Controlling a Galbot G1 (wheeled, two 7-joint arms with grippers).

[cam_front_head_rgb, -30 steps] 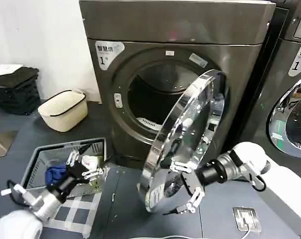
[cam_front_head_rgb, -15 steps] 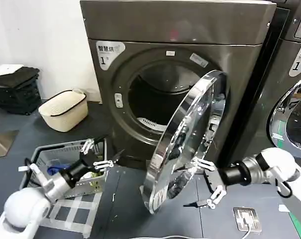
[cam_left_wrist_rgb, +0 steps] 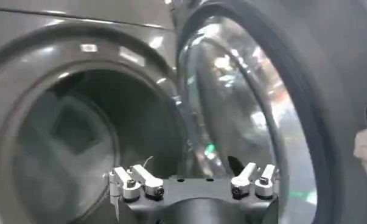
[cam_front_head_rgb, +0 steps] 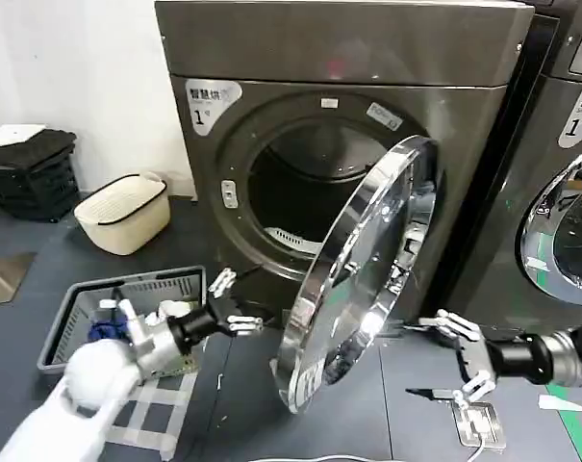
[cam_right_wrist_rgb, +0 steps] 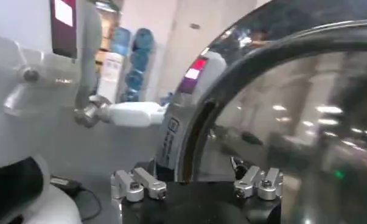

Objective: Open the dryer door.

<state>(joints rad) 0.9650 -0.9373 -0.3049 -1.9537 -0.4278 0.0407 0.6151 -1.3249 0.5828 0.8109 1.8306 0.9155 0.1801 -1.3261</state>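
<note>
Already the dryer door [cam_front_head_rgb: 363, 274] stands swung well out from the dryer [cam_front_head_rgb: 348, 144], at a slant to the head camera, with the drum opening behind it partly hidden. So the opening looks largely done; what remains, as I judge it, is to push the door a little wider or simply clear both arms without knocking it back.

To finish well, the left gripper [cam_front_head_rgb: 228, 303], which sits low just beside the door's free edge on the drum side, should press on the inner face near the rim and follow the hinge arc rather than shove straight ahead. Its fingers are spread apart and grasp nothing; the left wrist view shows them [cam_left_wrist_rgb: 195, 182] parted in front of the door's inner side [cam_left_wrist_rgb: 250, 109]. The right gripper [cam_front_head_rgb: 459, 361] hangs on the outer side of the door, clear of the rim, its fingers likewise wide and empty. It should keep out of the door's path.

The door is a large round porthole with a broad, mirror-bright chrome rim, dark tinted glass in the middle and grey plastic behind.
</note>
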